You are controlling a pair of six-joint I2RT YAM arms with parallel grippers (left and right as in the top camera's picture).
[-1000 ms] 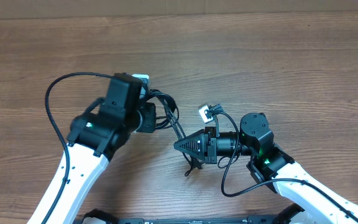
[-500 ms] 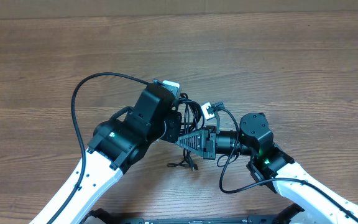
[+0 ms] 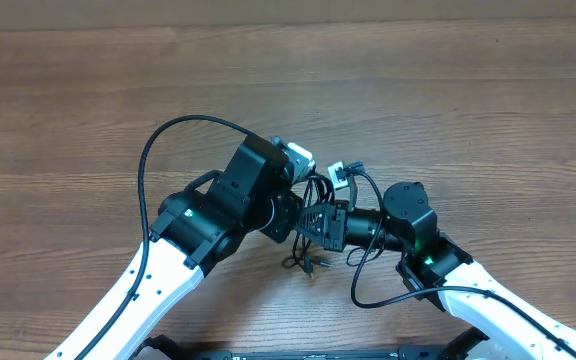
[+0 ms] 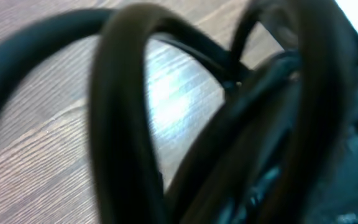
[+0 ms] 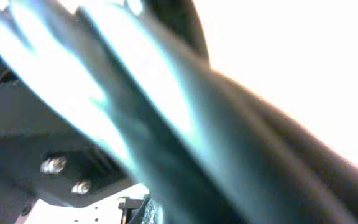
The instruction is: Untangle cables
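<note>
Nearest the front edge, both white arms come in low and meet in the middle of the worktop. The right pincer is clenched tight, and thin cords run out of its tip, so I'd say it's pinching the cables. Its own wrist view is just blur and glare, no help there. The left pincer sits right up against it, also clenched, and its wrist cam is filled with fat blurry black loops of the cables, so it looks like it's gripping them too.

Where the cables are: bunched between the two pincers, with a couple of loose ends trailing onto the wood just below and a few loops sticking up just behind. Don't confuse them with the thicker arm wires arcing off each arm.

Progress-wise, I'd call it early. Everything sits in one clump, and I can't see a single cord pulled free and laid out alone. Basically all the separating is left. Beyond the arms it's only bare wood.
</note>
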